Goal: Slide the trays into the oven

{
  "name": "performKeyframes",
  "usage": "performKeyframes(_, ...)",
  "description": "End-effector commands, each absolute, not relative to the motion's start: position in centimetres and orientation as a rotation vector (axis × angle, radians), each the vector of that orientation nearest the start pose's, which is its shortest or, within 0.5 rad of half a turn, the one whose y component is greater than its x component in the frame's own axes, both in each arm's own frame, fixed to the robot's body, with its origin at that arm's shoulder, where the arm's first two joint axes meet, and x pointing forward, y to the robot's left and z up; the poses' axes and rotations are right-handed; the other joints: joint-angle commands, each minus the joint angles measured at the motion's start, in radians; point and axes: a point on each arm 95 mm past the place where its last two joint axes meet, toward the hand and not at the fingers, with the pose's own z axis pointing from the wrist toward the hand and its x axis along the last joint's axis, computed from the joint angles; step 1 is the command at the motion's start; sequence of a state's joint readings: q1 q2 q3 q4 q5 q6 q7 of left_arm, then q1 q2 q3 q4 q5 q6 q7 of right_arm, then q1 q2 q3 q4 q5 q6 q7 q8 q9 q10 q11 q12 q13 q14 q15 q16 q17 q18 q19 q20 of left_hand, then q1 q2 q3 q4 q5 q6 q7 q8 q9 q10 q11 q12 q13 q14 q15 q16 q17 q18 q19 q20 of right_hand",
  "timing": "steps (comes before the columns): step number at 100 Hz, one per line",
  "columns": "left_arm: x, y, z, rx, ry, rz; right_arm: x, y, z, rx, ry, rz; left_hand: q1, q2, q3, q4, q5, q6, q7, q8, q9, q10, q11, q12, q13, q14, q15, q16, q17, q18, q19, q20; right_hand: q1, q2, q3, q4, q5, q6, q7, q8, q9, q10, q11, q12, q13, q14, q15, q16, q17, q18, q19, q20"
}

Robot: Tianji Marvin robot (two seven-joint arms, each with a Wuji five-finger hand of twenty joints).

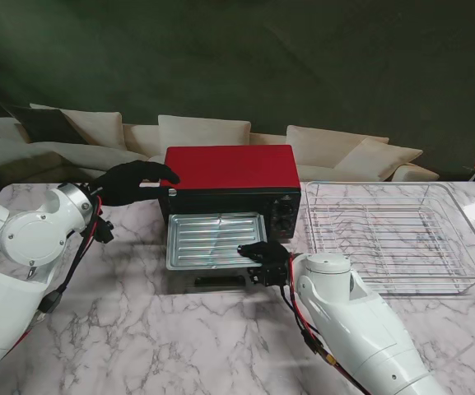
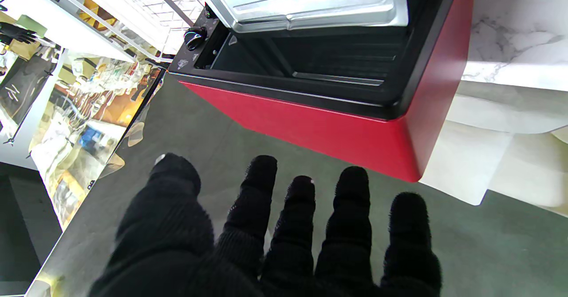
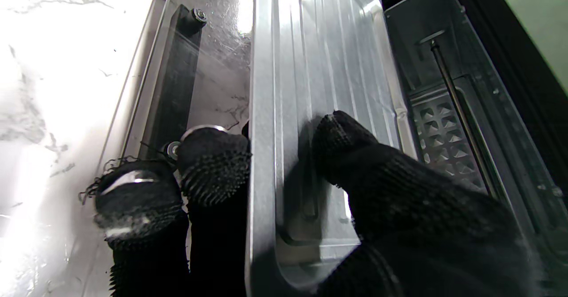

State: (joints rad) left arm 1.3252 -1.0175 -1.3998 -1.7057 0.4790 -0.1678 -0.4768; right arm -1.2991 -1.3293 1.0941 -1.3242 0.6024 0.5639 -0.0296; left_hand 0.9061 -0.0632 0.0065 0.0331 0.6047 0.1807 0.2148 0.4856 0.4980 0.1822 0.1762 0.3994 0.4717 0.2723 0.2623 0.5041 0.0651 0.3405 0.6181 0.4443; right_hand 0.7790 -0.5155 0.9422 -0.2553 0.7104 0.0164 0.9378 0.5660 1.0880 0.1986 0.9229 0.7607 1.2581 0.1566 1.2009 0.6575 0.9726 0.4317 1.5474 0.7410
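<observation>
The right hand [image 1: 266, 253] pinches the near right corner of a ribbed silver tray [image 1: 212, 239], thumb on top, fingers beneath; the tray sits in front of the red oven [image 1: 230, 185]. The left hand [image 1: 134, 179] hovers, fingers spread, by the oven's near left corner, gripping nothing. No writing is legible. A wire rack tray [image 1: 393, 234] lies on the table [image 1: 179, 337] to the right

oven [image 1: 229, 167] interior: visible | tray [image 1: 212, 240] near-right corner: under right hand [image 1: 263, 253]
</observation>
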Motion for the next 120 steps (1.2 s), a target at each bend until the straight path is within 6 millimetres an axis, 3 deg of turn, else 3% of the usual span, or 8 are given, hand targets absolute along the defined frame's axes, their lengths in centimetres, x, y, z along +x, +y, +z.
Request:
performKeyframes(1,45.7,3.8,-17.7,-1.355,1.599,-1.807,44.3,8.8,-38.3,-2.542,-0.267,-1.107,0.014,0.037,-0.024,-0.010,0.019,-0.021,0.007,0.009,-0.004,-0.011,-0.005,-0.006,-0.009,-0.014,-0.013,-0.004,-0.019,-0.012,-0.018,0.014,0.083,0.113,0.076,0.035,0.104,-0.153,0.074,0.070,0.023,-0.016,0.086,0.021,0.052,-0.032,0.023,0.012,-0.026,0.045,0.041,0.018)
performKeyframes(52,45.7,3.7,-17.9,-1.364,1.599,-1.806,45.7,7.8,-38.5,-2.606,-0.234,-1.137,0.016,0.038,-0.023,-0.010,0.019,-0.020,0.006,0.009,-0.004,-0.010,-0.004,-0.006,-0.010,-0.012,-0.013,-0.003,-0.019,-0.012,-0.021,0.015,0.084,0.115,0.075,0.034,0.102,-0.148,0.074,0.072,0.022,-0.015,0.087,0.022,0.052,-0.032,0.024,0.012,-0.025,0.046,0.043,0.019)
performKeyframes(120,45.8,3.7,-17.8,-1.360,1.596,-1.810,43.2,7.8,-39.3,-2.587,-0.200,-1.085,0.016,0.037,-0.024,-0.010,0.020,-0.019,0.007,0.008,-0.005,-0.009,-0.005,-0.006,-0.010,-0.011,-0.012,-0.003,-0.017,-0.012,-0.025,0.014,0.086,0.111,0.080,0.034,0.103,-0.140,0.073,0.069,0.023,-0.010,0.086,0.019,0.051,-0.028,0.024,0.010,-0.023,0.053,0.043,0.019)
